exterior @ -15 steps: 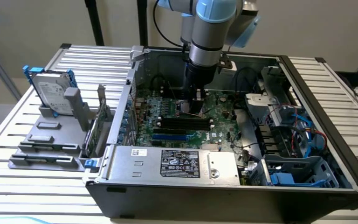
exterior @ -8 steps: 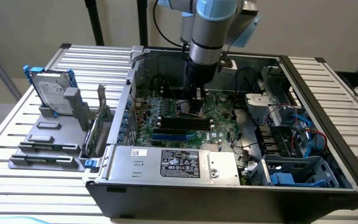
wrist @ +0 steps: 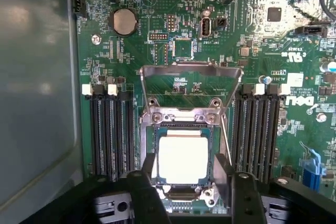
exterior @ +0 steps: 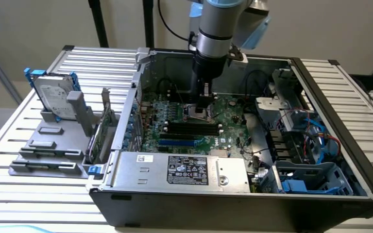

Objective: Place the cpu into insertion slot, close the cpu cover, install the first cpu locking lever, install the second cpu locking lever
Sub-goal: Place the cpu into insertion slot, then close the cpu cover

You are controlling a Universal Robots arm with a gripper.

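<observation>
One arm in the exterior view, reaching down into the open pc case on the slatted counter, end effector low over the green motherboard. Wrist view: the cpu already sits flat in the insertion slot, and the cpu cover is flipped up open on its hinge at the slot's edge. End effector fingers spread wide either side of the chip, gripping nothing

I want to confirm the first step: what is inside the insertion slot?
The cpu lies flat inside the insertion slot, its pale top exposed, with the cpu cover raised open. The open gripper hides part of the slot's rim, and the chip covers what lies beneath.
</observation>
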